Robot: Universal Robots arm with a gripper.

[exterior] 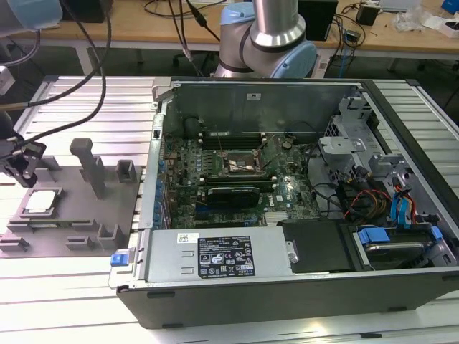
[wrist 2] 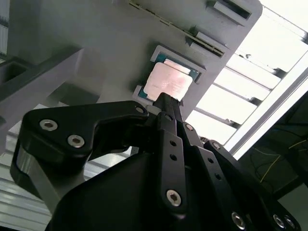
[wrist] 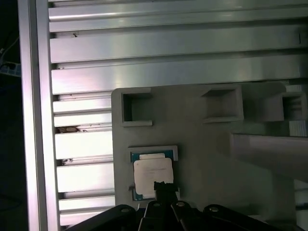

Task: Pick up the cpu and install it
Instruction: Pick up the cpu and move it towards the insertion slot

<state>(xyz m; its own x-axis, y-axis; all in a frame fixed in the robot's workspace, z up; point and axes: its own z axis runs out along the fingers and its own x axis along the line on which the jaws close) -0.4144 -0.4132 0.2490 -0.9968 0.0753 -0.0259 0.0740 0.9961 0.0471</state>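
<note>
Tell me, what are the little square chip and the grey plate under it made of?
The cpu looks like metal on top: a pale, silvery, faintly shiny lid with a greenish board edge around it. The grey plate is probably matte plastic: dull, even grey with moulded blocks.

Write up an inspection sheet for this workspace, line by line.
Surface: slatted metal table, carrying a grey fixture plate and an open computer case.
Job's things: cpu lies flat in a recess of the plate; socket sits on the board inside the case.
Clutter: cables and loose items on the bench behind.
Grippers: gripper hangs at the cpu's edge; no contact.
Cables: black cables run toward the gripper; coloured wires inside the case.
Surroundings: wooden bench behind; robot arm.
</note>
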